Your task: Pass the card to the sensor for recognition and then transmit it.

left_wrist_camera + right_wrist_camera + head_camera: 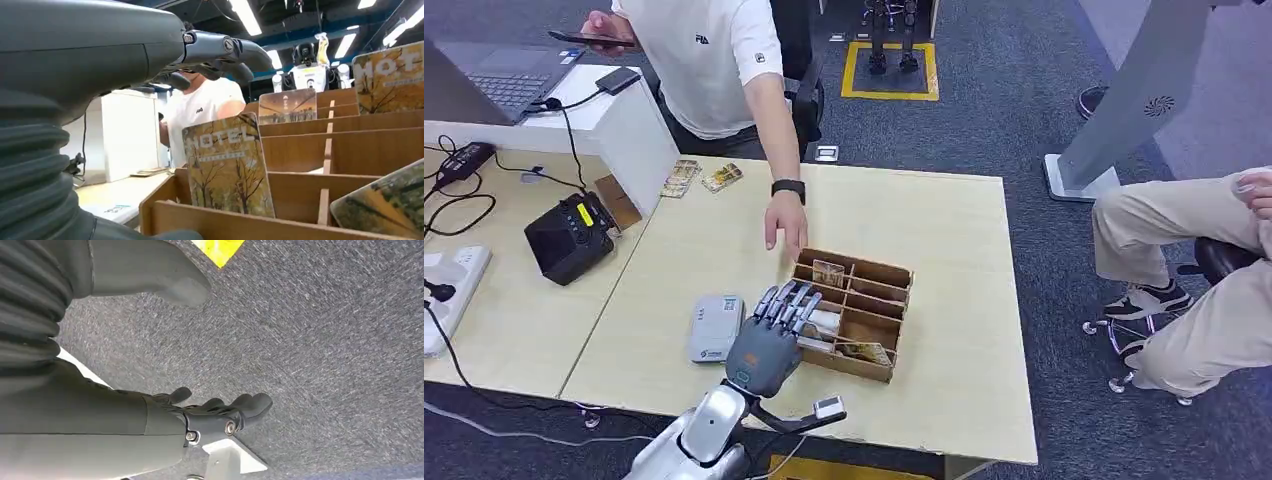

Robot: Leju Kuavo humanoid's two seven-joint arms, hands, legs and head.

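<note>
Head view first: the left hand [769, 340] reaches over the near left corner of a wooden divided box [856, 312] on the light wooden tabletop [944, 250] — its fingers [789, 302] stretched out side by side over the box's front compartments, gripping nothing that I can see. Just left of the hand lies a flat grey card sensor [715, 327]. Cards stand in several compartments; one hotel card [862, 351] lies tilted in the front row, just beside the fingers. A person in a white shirt leans in from the far side, their hand [785, 222] hanging open near the box's far left corner. Two loose cards [703, 178] lie at the tabletop's far edge, and a black device [569, 236] sits on the neighbouring table to the left.

Left wrist view — the dark fingers [220, 50] extend above the box, spread straight, not closed on anything. A hotel card [227, 165] stands upright in the near compartment, below them and apart from them. More cards stand in compartments behind.

Right wrist view: the right hand [200, 415] hangs over grey carpet [325, 340], fingers [252, 405] stretched open, holding nothing.
</note>
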